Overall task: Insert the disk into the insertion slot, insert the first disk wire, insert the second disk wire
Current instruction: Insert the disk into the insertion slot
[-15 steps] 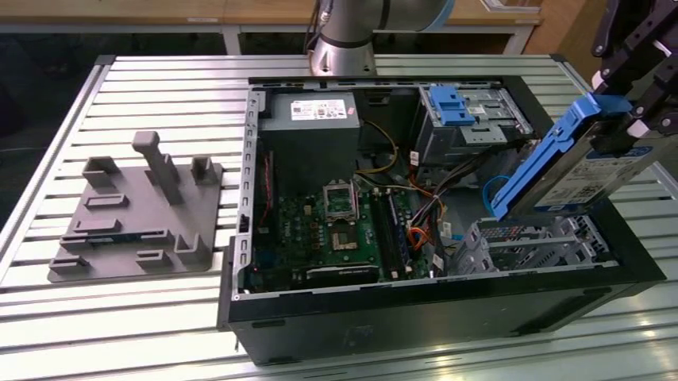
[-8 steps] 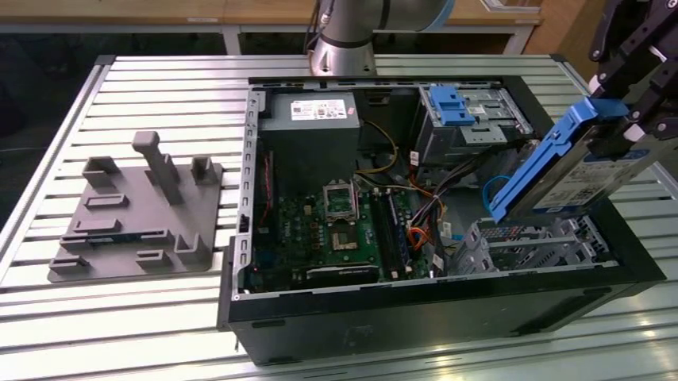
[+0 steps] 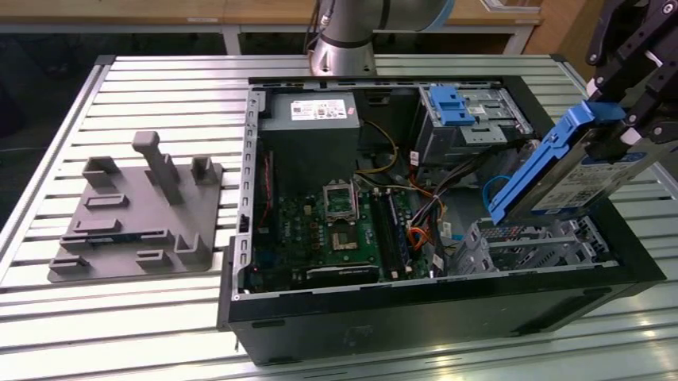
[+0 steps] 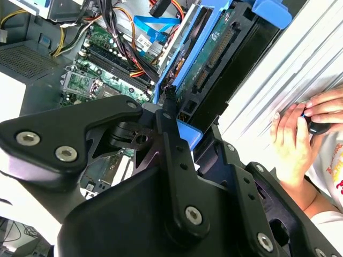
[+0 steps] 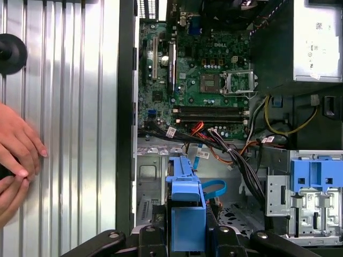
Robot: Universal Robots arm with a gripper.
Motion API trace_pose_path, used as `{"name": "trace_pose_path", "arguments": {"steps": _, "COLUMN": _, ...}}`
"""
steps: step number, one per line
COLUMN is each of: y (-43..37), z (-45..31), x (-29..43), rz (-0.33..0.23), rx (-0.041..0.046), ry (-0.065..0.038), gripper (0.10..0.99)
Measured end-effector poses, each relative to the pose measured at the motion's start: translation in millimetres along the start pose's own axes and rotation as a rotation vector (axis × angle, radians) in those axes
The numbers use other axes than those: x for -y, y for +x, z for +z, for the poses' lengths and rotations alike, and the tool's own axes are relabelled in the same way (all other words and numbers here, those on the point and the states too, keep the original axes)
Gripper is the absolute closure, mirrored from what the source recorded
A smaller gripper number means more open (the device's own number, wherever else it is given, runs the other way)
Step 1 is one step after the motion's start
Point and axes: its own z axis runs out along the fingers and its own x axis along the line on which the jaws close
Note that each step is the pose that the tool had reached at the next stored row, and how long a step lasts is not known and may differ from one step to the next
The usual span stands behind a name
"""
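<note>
The disk [image 3: 577, 178], a silver drive with a white label in a bright blue frame [image 3: 529, 167], hangs steeply tilted over the open computer case. My gripper [image 3: 623, 131] is shut on its upper end. Its lower end hovers just above the insertion slot [image 3: 529, 242], a perforated silver cage in the case's near corner on the exterior view's right. In the first wrist view the blue frame [image 5: 187, 211] sits between my fingers above the cage [image 5: 150, 184]. The second wrist view shows the disk's underside [image 4: 214, 48]. A blue flat cable [image 3: 491, 190] and orange-black wires [image 5: 225, 150] lie beside the cage; I cannot tell which are the disk wires.
A taller metal bay with a blue latch [image 3: 456, 107] stands behind the cage. Motherboard [image 3: 339, 230] and power supply [image 3: 313, 111] occupy the case's left half in the exterior view. A grey fixture plate [image 3: 138, 214] lies on the slatted table. A person's hands [image 5: 16, 155] rest beside the case.
</note>
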Motion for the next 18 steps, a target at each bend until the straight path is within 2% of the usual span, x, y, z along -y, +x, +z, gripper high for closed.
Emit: {"name": "trace_pose_path", "arguments": {"steps": 18, "y": 0.4, "z": 6.9, "x": 0.1, "rz": 0.0, "rx": 0.0, "ry": 0.0, "gripper": 0.725}}
